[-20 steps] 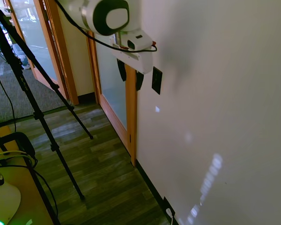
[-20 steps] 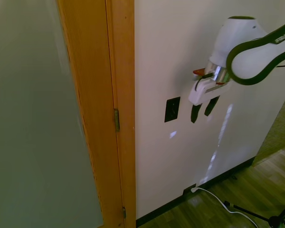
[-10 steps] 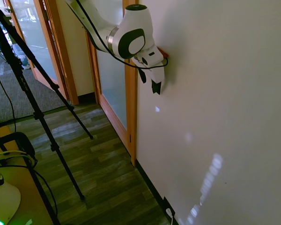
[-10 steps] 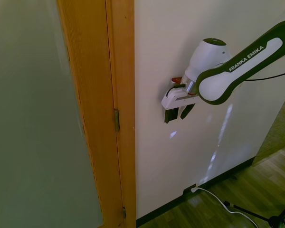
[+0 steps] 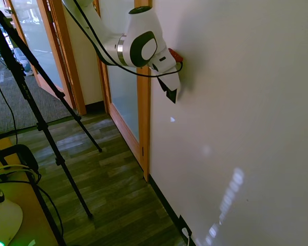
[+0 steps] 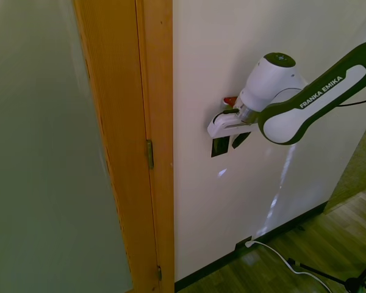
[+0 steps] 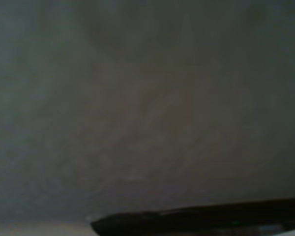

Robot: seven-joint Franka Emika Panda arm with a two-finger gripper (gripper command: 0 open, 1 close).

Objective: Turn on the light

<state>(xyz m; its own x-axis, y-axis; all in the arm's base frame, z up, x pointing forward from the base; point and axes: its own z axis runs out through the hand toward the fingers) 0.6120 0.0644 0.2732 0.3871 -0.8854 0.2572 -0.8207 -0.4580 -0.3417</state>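
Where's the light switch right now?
In the second exterior view, the switch is on the white wall, just right of the wooden door frame, partly covered by the gripper.

One black light switch [image 6: 219,146], one pincer [image 6: 229,141], one wooden door frame [image 6: 152,146], one wall [image 6: 232,55].

One marking is legible: "FRANKA EMIKA", printed in white capitals on the dark band of the arm link [image 6: 320,97], read in the second exterior view. No print is made out in the first exterior view. The wrist view is blurred; no lettering is resolved there.
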